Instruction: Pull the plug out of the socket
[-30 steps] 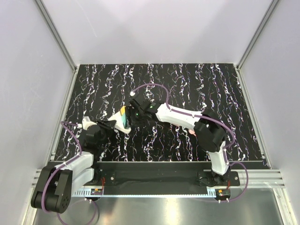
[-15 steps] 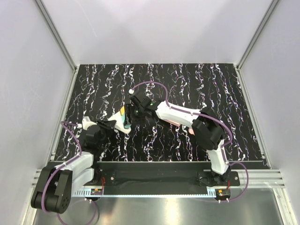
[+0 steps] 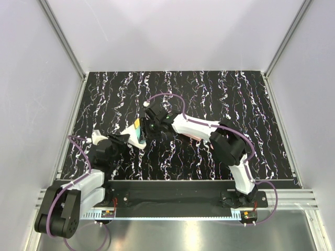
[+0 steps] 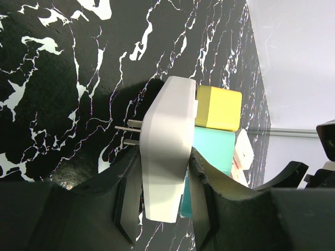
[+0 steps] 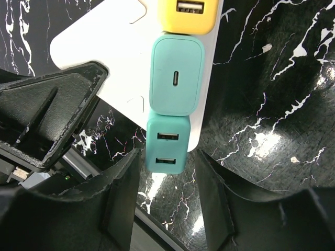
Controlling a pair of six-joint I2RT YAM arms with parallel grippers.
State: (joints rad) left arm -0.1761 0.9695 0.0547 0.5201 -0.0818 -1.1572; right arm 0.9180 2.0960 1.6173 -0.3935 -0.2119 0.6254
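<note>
The white rounded-triangle socket (image 4: pixel 166 151) is gripped between my left gripper's fingers (image 4: pixel 162 209), its three metal prongs pointing left. It also shows in the right wrist view (image 5: pixel 110 57) and the top view (image 3: pixel 132 135). Plugged into it are a yellow plug (image 5: pixel 188 14), a teal plug with one port (image 5: pixel 176 76) and a teal plug with two USB ports (image 5: pixel 167 149). My right gripper (image 5: pixel 167 201) is open, its fingers on either side of the two-port teal plug's end without touching. In the top view the right gripper (image 3: pixel 148 127) sits just right of the socket.
The table is a black mat with white marbling (image 3: pixel 209 94), walled by white panels. A purple cable (image 3: pixel 167 97) loops over the right arm. A black rail (image 3: pixel 172 191) runs along the near edge.
The right arm has shifted slightly left, bringing its gripper closer to the socket held by the left gripper. The left arm has not moved.
</note>
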